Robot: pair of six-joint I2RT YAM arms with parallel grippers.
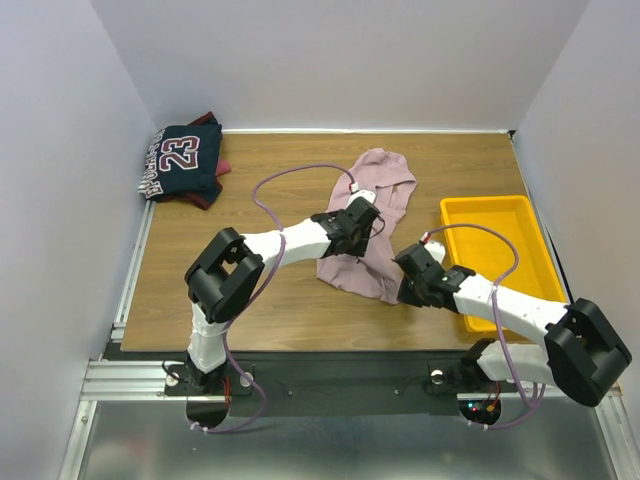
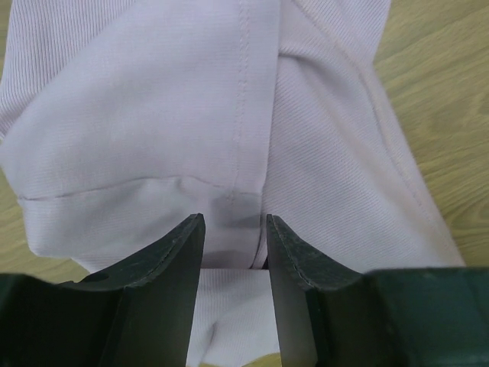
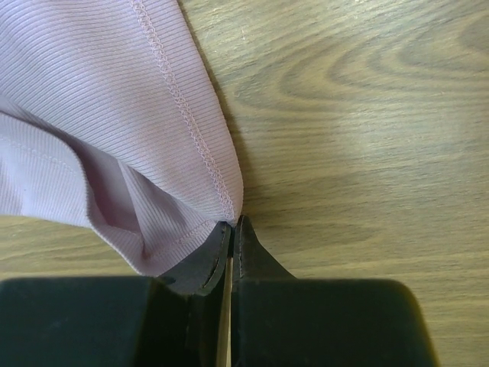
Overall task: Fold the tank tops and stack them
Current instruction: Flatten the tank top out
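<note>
Wood table (image 1: 290, 148) | right gripper (image 3: 231, 229) pinched shut on pink top (image 3: 99, 99) hem corner | left gripper (image 2: 234, 229) part-open astride its seam | we judge cloth soft, light, limp: grip hems.

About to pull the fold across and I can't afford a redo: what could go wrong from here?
The right gripper pinches only the hem corner of the pink tank top at its very tip, so the cloth may slip out. The left gripper is open over the cloth, so a pull could drag and bunch it.
</note>
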